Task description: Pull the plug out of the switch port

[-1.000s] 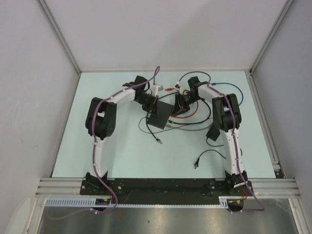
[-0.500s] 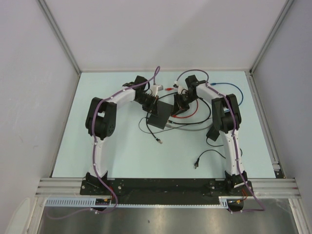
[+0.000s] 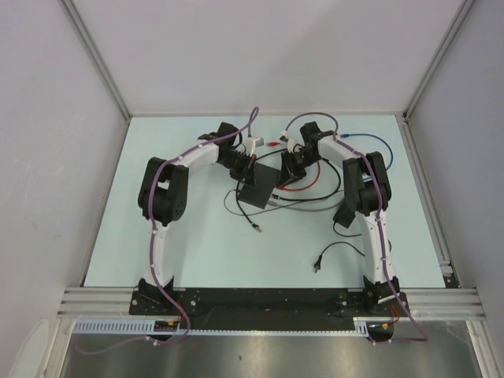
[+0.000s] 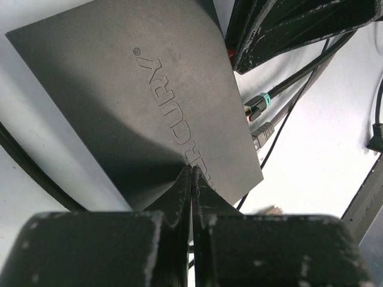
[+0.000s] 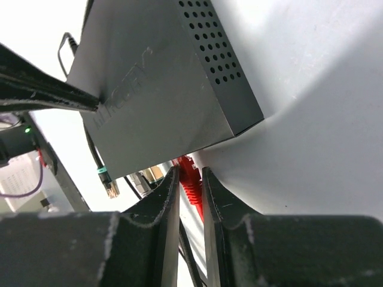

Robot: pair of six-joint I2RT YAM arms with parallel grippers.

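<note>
Jaws of the left gripper (image 4: 191, 173) are clenched flat together with nothing between them, tips resting on the top face of the switch (image 4: 137, 89) at the edge nearest that wrist camera. Most of the switch spreads out ahead of those jaws, raised "MERCURY" lettering running up from the tips. Off to the right of the jaws, along the switch's socket edge, sit a teal-ringed plug (image 4: 257, 106) and a grey plug (image 4: 263, 130); can't tell if either is seated.

Right gripper (image 5: 190, 172) jaws are grasping the red plug (image 5: 190, 182), one finger on each side and red filling the narrow gap. Red plug sits right at the switch's (image 5: 149, 78) lower edge just ahead of the jaws; the port itself is hidden, so can't tell if it is in or out. Switch's perforated side wall is up and to the right of those jaws. A left finger (image 5: 48, 89) comes in from the left and touches the switch top.

From overhead both grippers meet over the switch (image 3: 258, 187) mid-table (image 3: 197, 236), left gripper (image 3: 250, 167) at its far left, right gripper (image 3: 285, 169) at its far right. Red cable (image 3: 303, 186) loops out just right of the right jaws.
</note>
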